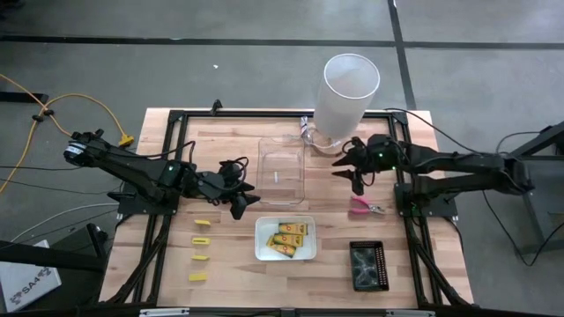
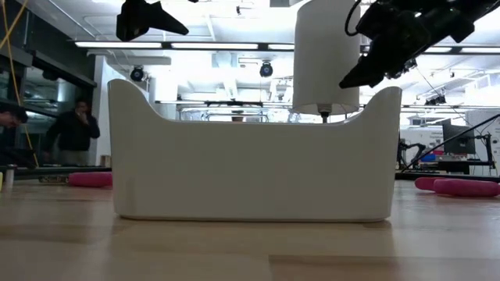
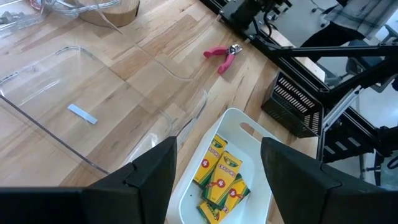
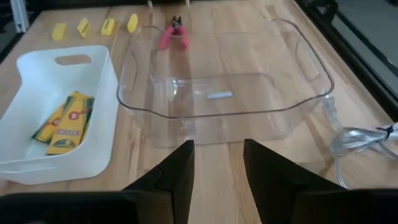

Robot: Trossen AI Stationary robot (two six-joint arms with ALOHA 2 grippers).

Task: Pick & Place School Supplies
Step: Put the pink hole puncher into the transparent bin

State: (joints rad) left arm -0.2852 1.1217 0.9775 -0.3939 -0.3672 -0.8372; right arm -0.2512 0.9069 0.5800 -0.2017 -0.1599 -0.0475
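Both arms hang above the table (image 1: 167,264): left gripper (image 1: 242,195) partly open beside the clear tray (image 1: 282,167), right gripper (image 1: 351,167) also released, holding nothing.

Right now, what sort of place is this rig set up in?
Most likely an indoor robotics lab or workshop. The wooden table stands on a bare grey concrete floor marked with dark lines, the low view shows ceiling strip lights and other workstations behind it, and a person stands in the background.
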